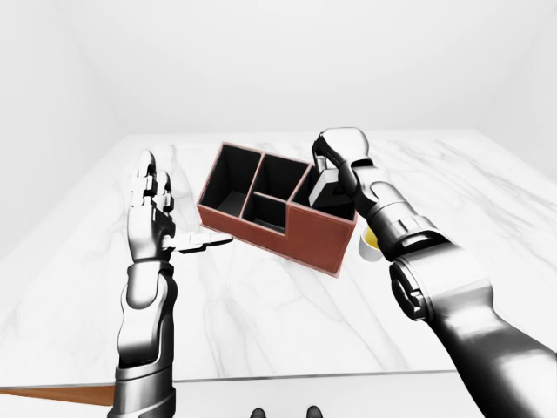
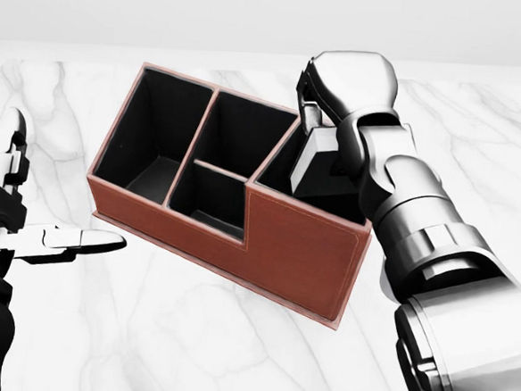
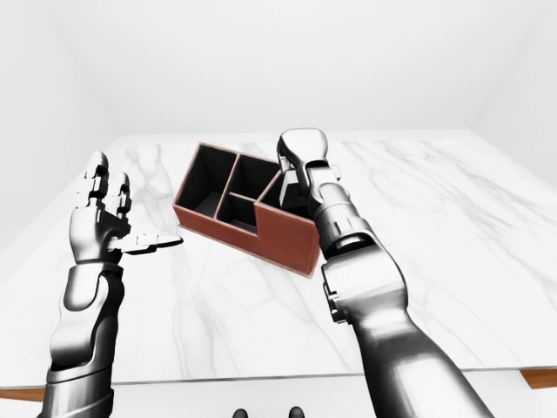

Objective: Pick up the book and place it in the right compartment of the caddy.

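The brown caddy (image 2: 299,252) with black compartments stands at the middle of the head view, on the white marble table (image 2: 188,343). My right hand (image 2: 313,128) hangs over the caddy's right compartment, shut on the grey book (image 2: 315,164). The book stands tilted, its lower part down inside that compartment between the walls. Whether it touches the bottom is hidden. My left hand (image 2: 36,211) is open at the left edge, fingers up and thumb pointing right, apart from the caddy.
A white cup with a yellow inside (image 1: 370,241) stands on the table just right of the caddy, beside my right forearm. The near table edge (image 1: 287,377) runs across the bottom of the left-eye view.
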Tool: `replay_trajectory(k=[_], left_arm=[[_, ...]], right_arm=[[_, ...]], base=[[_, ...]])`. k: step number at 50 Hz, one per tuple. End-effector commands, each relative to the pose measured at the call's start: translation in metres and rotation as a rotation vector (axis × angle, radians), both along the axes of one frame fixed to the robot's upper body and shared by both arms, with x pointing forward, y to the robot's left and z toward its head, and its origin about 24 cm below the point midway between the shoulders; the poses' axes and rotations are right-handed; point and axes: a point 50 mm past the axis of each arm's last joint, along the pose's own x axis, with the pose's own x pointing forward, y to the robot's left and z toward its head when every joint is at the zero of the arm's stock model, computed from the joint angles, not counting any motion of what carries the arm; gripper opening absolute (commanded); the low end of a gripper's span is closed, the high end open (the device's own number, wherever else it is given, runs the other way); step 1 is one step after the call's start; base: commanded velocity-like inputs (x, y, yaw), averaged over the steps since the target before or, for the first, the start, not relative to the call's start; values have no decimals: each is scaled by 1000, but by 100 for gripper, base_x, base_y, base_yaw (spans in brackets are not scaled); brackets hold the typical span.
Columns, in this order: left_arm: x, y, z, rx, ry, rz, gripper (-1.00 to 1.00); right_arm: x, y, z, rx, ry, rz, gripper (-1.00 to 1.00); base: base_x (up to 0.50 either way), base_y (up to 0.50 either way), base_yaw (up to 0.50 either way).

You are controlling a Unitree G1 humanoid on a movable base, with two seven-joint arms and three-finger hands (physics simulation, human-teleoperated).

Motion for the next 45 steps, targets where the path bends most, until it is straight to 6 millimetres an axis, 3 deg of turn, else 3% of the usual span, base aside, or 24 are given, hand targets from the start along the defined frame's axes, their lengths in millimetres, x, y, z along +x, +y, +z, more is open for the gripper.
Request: replay_trajectory(k=[1, 20, 30, 31, 32, 33, 45], left_arm=[[1, 1, 0, -3, 2, 7, 100], [2, 3, -1, -12, 6, 19, 100], [2, 4, 0, -17, 3, 25, 100], [2, 4, 0, -17, 3, 25, 100], [2, 4, 0, -18, 3, 25, 100], [2, 4, 0, -18, 3, 25, 100], [2, 4, 0, -22, 2, 25, 100]], right_arm=[[0, -2, 4, -22, -31, -20, -100], [-1, -9, -10, -40, 3, -69, -100], [-2, -2, -15, -64, 3, -51, -100], [-2, -1, -15, -65, 1, -47, -85], [-2, 0, -15, -66, -2, -44, -29], [-2, 0, -15, -66, -2, -43, 100], [-2, 2, -17, -70, 1, -34, 100]], base=[[0, 0, 0], [0, 0, 0], [0, 0, 0], [0, 0, 0], [0, 0, 0], [0, 0, 0], [0, 0, 0]])
